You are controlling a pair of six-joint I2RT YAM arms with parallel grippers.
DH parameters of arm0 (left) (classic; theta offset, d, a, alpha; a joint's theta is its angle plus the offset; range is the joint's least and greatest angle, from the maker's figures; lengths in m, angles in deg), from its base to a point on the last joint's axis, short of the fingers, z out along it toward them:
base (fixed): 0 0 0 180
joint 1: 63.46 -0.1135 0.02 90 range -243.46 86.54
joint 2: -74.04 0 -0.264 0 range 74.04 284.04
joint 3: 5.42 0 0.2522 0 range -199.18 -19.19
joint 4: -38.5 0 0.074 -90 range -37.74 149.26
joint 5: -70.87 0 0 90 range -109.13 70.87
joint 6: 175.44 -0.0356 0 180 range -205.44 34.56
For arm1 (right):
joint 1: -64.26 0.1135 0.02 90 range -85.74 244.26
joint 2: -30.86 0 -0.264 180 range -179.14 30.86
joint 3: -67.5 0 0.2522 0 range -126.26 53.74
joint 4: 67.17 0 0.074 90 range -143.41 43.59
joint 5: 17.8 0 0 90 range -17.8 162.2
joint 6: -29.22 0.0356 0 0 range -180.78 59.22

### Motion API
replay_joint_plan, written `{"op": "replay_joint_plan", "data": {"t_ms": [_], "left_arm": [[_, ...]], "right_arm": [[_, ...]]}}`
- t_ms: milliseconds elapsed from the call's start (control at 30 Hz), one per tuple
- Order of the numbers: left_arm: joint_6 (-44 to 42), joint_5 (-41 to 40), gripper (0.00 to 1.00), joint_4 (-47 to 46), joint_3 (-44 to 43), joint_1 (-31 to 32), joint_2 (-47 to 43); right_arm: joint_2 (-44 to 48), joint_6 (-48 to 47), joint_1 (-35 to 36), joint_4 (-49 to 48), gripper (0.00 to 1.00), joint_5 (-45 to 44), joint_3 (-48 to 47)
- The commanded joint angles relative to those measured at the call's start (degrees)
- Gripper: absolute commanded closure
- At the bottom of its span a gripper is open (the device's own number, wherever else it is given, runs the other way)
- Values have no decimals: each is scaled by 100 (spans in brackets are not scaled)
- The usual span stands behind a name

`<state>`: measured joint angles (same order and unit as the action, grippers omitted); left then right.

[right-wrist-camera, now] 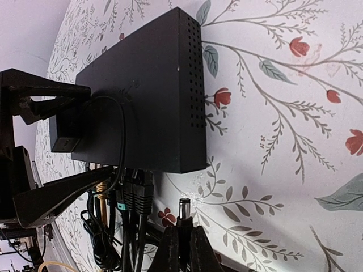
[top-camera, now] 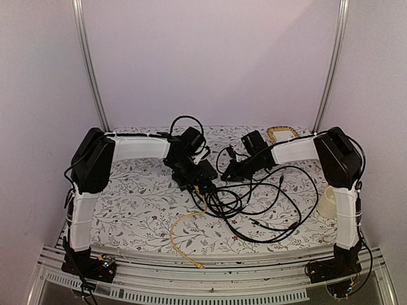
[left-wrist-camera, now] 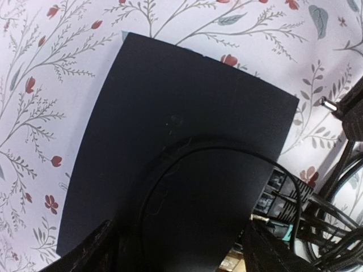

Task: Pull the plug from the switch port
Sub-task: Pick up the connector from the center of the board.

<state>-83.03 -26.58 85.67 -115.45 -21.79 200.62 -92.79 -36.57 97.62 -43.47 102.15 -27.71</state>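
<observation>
The switch (top-camera: 198, 173) is a flat black box lying on the flowered cloth at table centre. It fills the left wrist view (left-wrist-camera: 170, 113) and shows in the right wrist view (right-wrist-camera: 142, 90). My left gripper (left-wrist-camera: 181, 243) straddles it, one finger (right-wrist-camera: 54, 96) at its back edge and one (right-wrist-camera: 62, 195) at its port edge, not yet shut on it. My right gripper (right-wrist-camera: 184, 243) is shut on a black barrel plug (right-wrist-camera: 184, 207), whose metal tip is free and a little clear of the switch's corner. In the top view the right gripper (top-camera: 232, 171) sits just right of the switch.
Several black network cables (right-wrist-camera: 133, 192) and one yellow one remain in the port row. A tangle of black cables (top-camera: 254, 203) lies right of the switch. A yellow cable (top-camera: 181, 232) trails to the near edge. A white roll (top-camera: 327, 203) stands by the right arm.
</observation>
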Motion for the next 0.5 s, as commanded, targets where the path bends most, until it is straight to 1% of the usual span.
{"op": "replay_joint_plan", "data": {"t_ms": [0,133,467], "left_arm": [[135,282,22,394,-307,-142,-109],[165,342,20,575,-285,-202,-314],[414,301,19,456,355,-358,-811]], "right_arm": [[215,-117,13,114,97,-262,-58],[197,-118,15,140,94,-320,-69],[184,-99,29,64,93,-280,-2]]}}
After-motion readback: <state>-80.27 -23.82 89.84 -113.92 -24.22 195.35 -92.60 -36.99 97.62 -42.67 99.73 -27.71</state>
